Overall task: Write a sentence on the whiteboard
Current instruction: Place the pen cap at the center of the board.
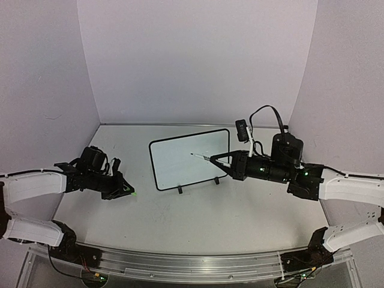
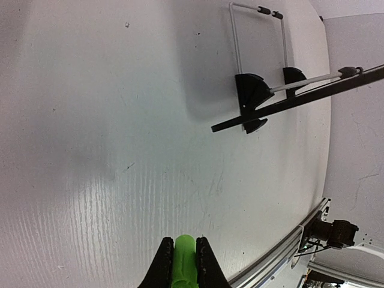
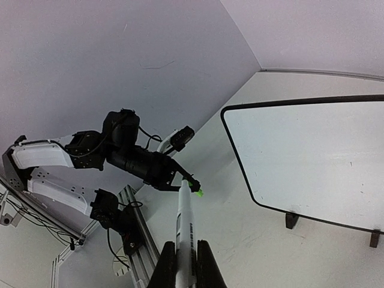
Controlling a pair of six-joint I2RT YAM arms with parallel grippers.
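Right wrist: fingers (image 3: 161,271) clamp marker (image 3: 185,228), print unreadable; whiteboard (image 3: 312,156) plain.

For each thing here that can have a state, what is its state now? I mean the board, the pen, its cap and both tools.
whiteboard: standing on its feet, blank, nothing written yet.
marker: uncapped, held in the right tool, tip away from the whiteboard.
cap: off the marker, gripped in the left tool.
left tool: shut on the cap.
right tool: shut on the marker.
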